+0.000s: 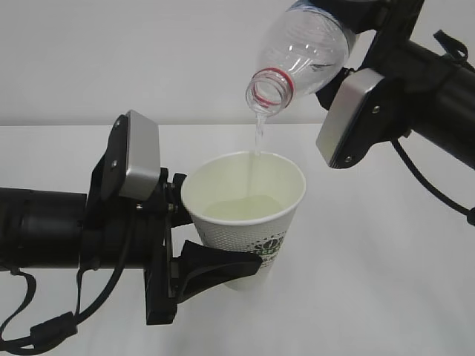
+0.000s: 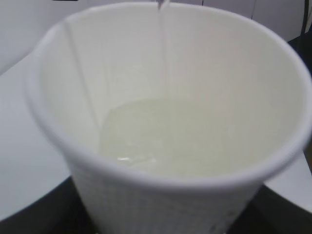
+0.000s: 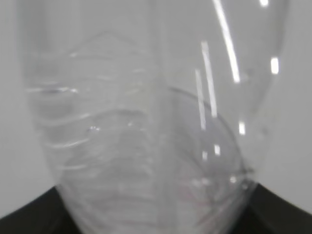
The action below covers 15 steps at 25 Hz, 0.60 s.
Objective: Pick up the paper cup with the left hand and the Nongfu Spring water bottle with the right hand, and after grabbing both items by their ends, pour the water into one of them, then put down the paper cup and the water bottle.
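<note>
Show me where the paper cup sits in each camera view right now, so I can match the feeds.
Exterior view: paper cup centre frame, held by the left gripper, under the tilted water bottle.
Left wrist view: paper cup fills the frame, seen from above.
Right wrist view: not in it; only the bottle shows.
Shared landmark: the thin water stream entering the cup.

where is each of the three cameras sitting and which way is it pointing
Exterior view: in front of the white table, angled slightly down at both arms; the left hand holds the paper cup, the right hand tips the Nongfu Spring water bottle.
Left wrist view: just behind the cup, looking into it at the water; dark jaws edge the bottom.
Right wrist view: pressed close to the clear bottle; dark jaws at the bottom corners.
Shared: exterior and left wrist both show the stream entering the cup.
</note>
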Tool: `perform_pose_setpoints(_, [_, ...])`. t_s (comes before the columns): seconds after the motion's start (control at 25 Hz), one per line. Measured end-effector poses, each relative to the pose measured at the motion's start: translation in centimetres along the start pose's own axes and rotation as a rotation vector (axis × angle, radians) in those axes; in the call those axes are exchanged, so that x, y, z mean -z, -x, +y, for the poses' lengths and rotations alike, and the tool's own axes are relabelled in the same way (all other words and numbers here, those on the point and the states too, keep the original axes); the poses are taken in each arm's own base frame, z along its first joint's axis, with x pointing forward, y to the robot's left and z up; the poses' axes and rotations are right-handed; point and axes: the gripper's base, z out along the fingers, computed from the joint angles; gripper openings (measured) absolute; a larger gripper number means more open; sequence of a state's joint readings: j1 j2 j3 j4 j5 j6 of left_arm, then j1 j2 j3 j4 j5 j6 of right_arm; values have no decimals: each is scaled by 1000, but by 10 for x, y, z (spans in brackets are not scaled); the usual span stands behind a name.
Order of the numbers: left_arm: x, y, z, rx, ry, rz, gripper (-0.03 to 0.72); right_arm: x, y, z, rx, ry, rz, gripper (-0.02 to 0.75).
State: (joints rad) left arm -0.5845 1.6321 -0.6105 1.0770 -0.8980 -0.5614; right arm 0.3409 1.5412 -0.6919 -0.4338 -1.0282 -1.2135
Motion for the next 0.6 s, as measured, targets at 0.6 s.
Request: perform_pose_setpoints(0.6, [0,0,0,0,0,0,491,0,0,0,0,0,0,469])
